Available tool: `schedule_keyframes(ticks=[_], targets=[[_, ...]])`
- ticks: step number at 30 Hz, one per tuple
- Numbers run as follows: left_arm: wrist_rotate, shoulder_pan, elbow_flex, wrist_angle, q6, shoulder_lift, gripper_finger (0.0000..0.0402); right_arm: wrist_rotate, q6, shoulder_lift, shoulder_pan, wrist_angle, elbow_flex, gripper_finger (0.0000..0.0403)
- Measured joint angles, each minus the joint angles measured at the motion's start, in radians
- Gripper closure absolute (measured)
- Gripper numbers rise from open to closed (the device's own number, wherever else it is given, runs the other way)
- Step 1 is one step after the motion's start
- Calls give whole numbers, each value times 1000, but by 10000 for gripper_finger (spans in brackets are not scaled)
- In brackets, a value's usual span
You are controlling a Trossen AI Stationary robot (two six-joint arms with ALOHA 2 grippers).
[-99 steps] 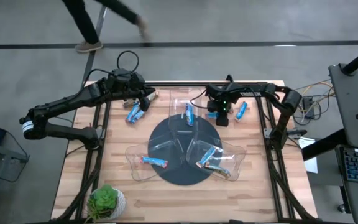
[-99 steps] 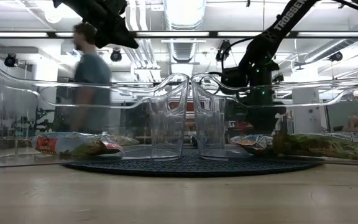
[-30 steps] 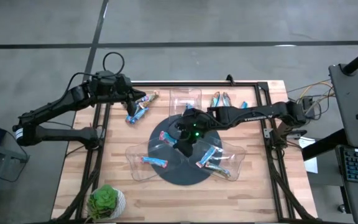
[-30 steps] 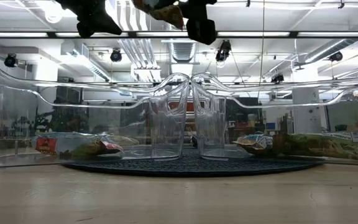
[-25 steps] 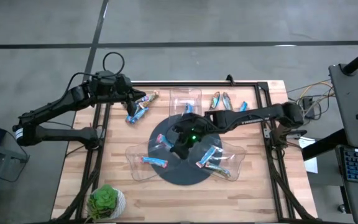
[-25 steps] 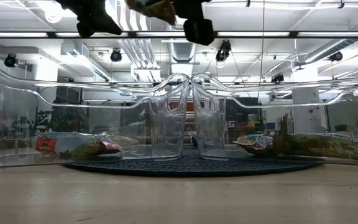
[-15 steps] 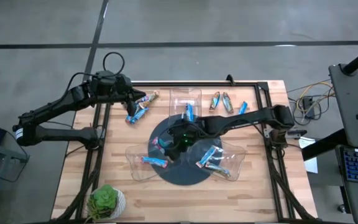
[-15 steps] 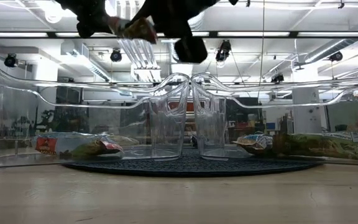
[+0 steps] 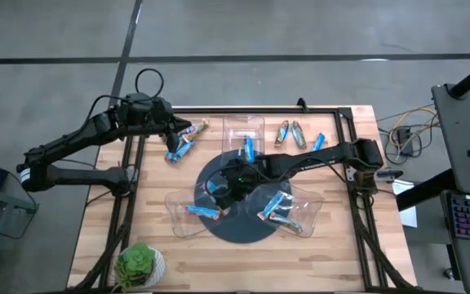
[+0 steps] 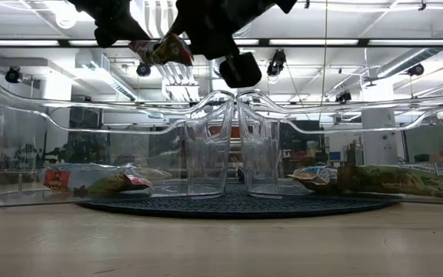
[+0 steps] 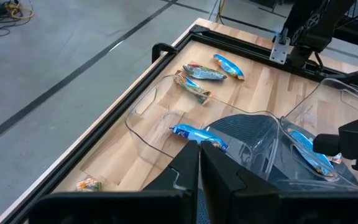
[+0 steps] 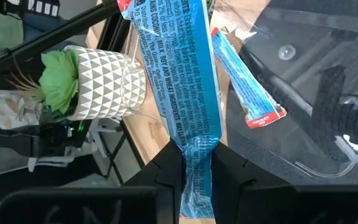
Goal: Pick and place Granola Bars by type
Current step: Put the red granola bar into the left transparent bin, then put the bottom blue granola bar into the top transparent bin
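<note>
My right gripper (image 9: 218, 186) reaches from the table's right over the dark round mat (image 9: 239, 233) and is shut on a blue granola bar (image 12: 178, 68), which hangs above the near-left clear tray (image 9: 188, 214). That tray holds one bar (image 9: 203, 212). The far tray (image 9: 243, 135) holds a blue bar (image 9: 248, 149), and the near-right tray (image 9: 294, 211) holds more. Loose bars lie on the wood at far left (image 9: 178, 147) and far right (image 9: 299, 134). My left gripper (image 9: 172, 124) waits shut at the far left, holding nothing. My right gripper pinches the blue bar by one end (image 12: 195, 152) between its two fingers. The fingers slant down from the table's right, and the bar runs on past the fingertips in line with them. It hangs clear of trays and mat (image 10: 164, 50).
A potted plant in a white patterned pot (image 9: 139, 263) stands at the near left corner. A black frame (image 9: 129, 188) runs along the table's edges. The trays' tall clear walls (image 10: 206, 146) rise from the mat. Cables lie off the far right.
My right gripper has gone up and toward the table's left, from the far right to above the near-left tray. It has rolled about its own line, carrying the blue bar, which is now lifted and pinched. The left arm has shifted slightly toward the table's left and a little up.
</note>
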Motion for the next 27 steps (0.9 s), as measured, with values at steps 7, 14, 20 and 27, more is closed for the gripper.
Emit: schedule_keyframes(ticks=[7, 14, 20, 27], targets=[[0, 0, 0, 0, 0, 0, 401, -3, 45, 9, 2, -8, 0, 350], [0, 0, 0, 0, 0, 0, 401, -12, 60, 11, 5, -8, 0, 294], [0, 0, 0, 0, 0, 0, 401, -10, 39, 11, 5, -7, 0, 247], [0, 0, 0, 0, 0, 0, 401, -8, 16, 11, 5, -6, 0, 230]])
